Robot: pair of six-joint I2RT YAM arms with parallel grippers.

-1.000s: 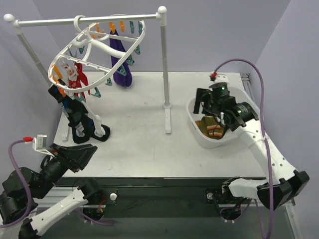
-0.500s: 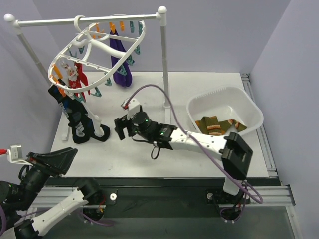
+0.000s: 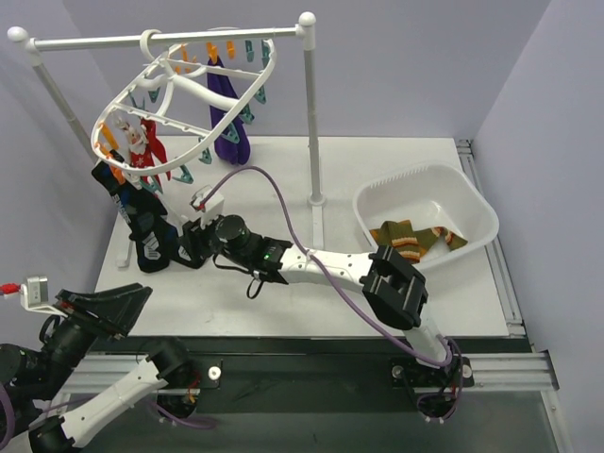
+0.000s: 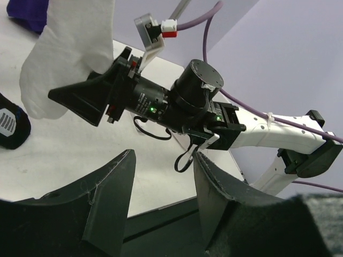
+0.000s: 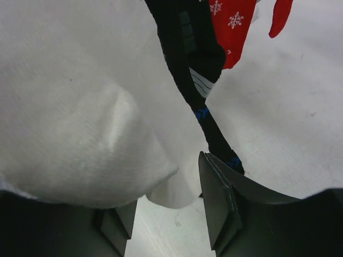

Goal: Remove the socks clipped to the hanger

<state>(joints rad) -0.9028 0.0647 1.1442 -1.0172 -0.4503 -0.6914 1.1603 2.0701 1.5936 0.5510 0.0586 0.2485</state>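
The white hanger [image 3: 267,71] hangs tilted from the rail at the back left. A purple sock [image 3: 229,127], a red-and-white sock [image 3: 151,149] and a black-navy sock [image 3: 142,222] are clipped to it. My right gripper [image 3: 186,243] reaches to the foot of the white sock. In the right wrist view the white sock [image 5: 80,107] bulges between the fingers of the right gripper [image 5: 161,203], which stand apart around its toe. The black-navy sock [image 5: 185,48] hangs just behind. My left gripper [image 4: 163,155] is open and empty at the near left, high by the table edge.
A white basin [image 3: 472,203] at the right holds olive striped socks [image 3: 411,236]. The rail stand's upright pole [image 3: 313,123] rises mid-table, just behind my stretched right arm. A purple cable loops over that arm.
My right arm swung from the basin across the table to the hanging socks at the left, and its jaws narrowed around the white sock. The left arm drew back toward the near left corner.
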